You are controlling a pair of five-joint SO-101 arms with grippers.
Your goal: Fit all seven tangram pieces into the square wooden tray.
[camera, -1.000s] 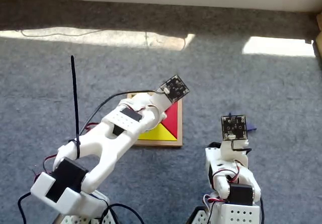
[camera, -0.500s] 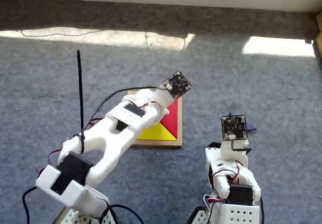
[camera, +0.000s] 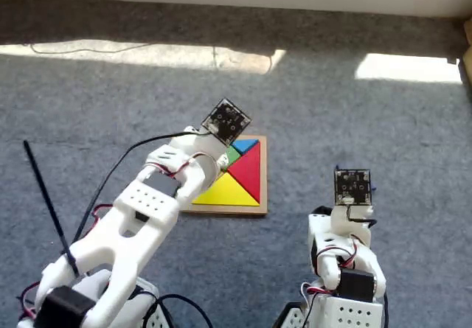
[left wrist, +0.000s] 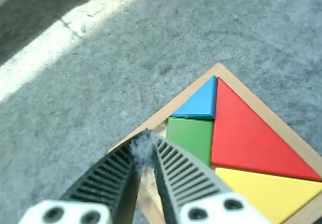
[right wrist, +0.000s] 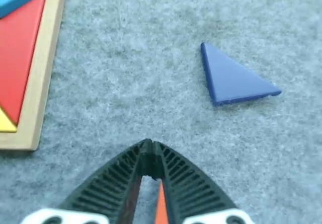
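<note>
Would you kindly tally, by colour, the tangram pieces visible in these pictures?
red triangle: 1
yellow triangle: 1
green square: 1
light blue triangle: 1
dark blue triangle, on the carpet: 1
orange piece: 1
Total in view: 6

No writing, number or sign can be read anywhere: the coloured tangram pieces (camera: 249, 172), the wooden tray (camera: 228, 208), the grey carpet (camera: 354, 121) and the arms' small camera boards (camera: 226, 120) carry nothing legible
</note>
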